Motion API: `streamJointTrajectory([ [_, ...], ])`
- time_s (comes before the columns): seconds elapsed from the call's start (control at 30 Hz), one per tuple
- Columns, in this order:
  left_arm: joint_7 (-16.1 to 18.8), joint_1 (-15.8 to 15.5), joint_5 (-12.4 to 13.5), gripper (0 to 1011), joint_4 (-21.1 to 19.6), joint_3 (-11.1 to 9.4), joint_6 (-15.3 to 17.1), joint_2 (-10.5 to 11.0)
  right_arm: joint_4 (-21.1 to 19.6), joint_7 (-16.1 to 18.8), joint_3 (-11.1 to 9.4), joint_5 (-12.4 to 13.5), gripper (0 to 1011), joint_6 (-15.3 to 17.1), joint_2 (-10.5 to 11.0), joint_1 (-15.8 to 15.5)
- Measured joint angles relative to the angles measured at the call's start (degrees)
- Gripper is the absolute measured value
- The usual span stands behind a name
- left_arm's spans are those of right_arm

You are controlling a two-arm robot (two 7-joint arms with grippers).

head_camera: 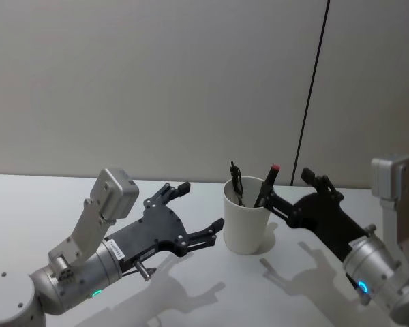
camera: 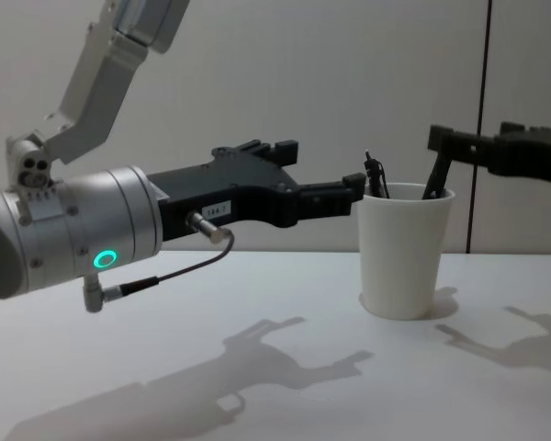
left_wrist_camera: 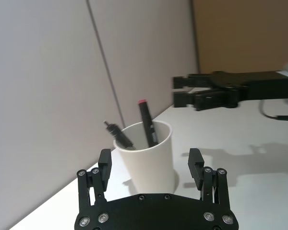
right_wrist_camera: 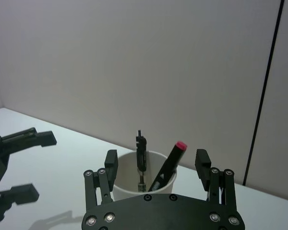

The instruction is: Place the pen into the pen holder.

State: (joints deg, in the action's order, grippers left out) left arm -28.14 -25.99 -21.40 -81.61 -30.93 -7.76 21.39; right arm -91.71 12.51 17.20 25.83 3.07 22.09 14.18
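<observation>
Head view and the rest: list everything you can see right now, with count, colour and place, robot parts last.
pen holder: one, white paper cup, upright on the table between the two tools.
marker: one, black with a red cap end, standing in the pen holder, leaning toward the robot's right.
pen: one, black with a clip, standing in the pen holder on the robot's left side of it.
table: one, white, under everything.
wall panels: pale grey, behind the table, with a dark vertical seam.
left tool: one, black, open, empty, just to the left of the pen holder.
right tool: one, black, open, empty, close to the pen holder's right side.
</observation>
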Motion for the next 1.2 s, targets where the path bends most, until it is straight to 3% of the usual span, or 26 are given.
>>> streamJointTrajectory([
  [0.77, 17.1, 7.7, 6.2, 1003, -7.3, 3.1, 5.3, 0.3, -7.9, -7.3, -3.6, -7.8, 1001, -1.0, -2.3, -12.6],
  [1.2, 25.9, 11.7, 9.3, 1003, -11.0, 4.7, 8.1, 0.5, -9.5, -8.7, -4.3, -9.4, 1001, -1.2, -2.8, -15.0],
])
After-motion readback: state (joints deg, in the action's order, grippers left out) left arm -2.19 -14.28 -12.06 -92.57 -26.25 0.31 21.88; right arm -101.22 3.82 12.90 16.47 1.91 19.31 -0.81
